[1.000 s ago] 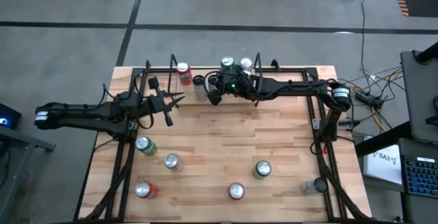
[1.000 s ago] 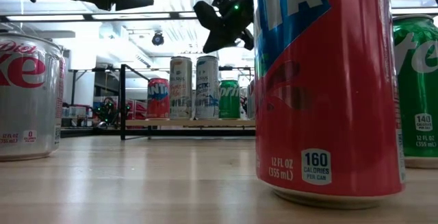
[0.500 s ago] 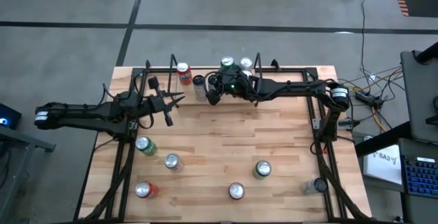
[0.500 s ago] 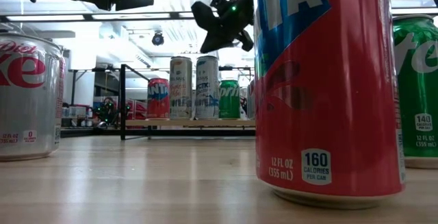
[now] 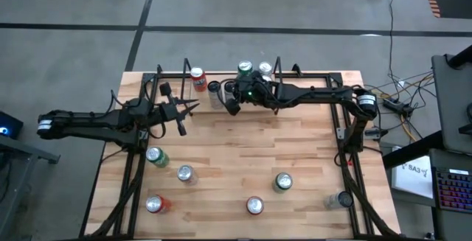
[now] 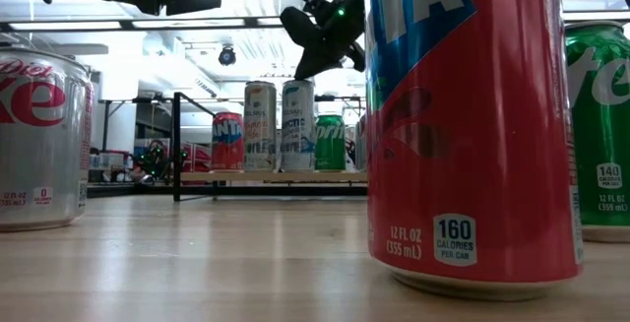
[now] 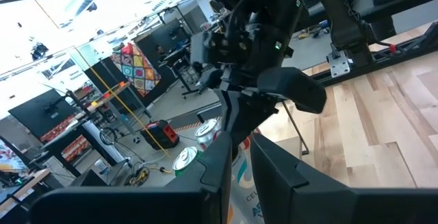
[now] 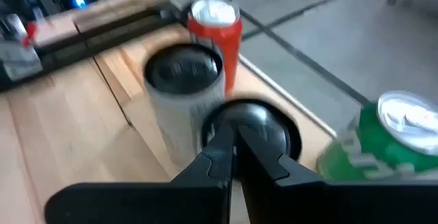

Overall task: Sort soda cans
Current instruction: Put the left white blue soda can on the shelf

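Several soda cans stand upright along the table's far edge: a red one (image 5: 198, 77), a silver-white one with a dark top (image 5: 214, 90), a green one (image 5: 245, 69) and a silver one (image 5: 264, 69). My right gripper (image 5: 231, 107) hangs shut just above this row. In its wrist view the fingers (image 8: 233, 142) point down over a second dark-topped can (image 8: 254, 122), next to the silver-white can (image 8: 183, 80). Whether they touch it does not show. My left gripper (image 5: 195, 107) is shut, level and holds nothing, at the left above the table.
More cans stand on the near half: green (image 5: 156, 156), silver (image 5: 185, 173), red (image 5: 154, 204), red (image 5: 254, 205), green (image 5: 282, 182) and one at the right (image 5: 341, 199). A black frame rail (image 5: 221, 73) runs along the far edge. Bare wood (image 5: 258, 145) lies mid-table.
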